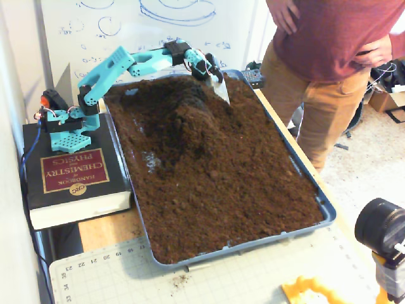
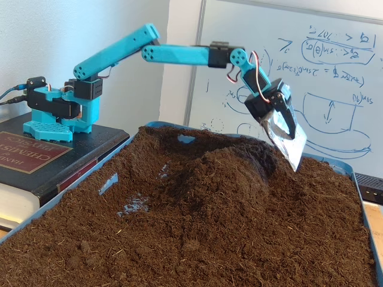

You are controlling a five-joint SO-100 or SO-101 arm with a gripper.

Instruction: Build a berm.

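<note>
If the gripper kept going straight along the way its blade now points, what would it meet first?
The gripper hangs above the soil, its blade tilted downward and away from the arm's base. Straight on, it would likely dig into the soil slope just beyond the berm, short of the tray's far rim; depth is uncertain.
</note>
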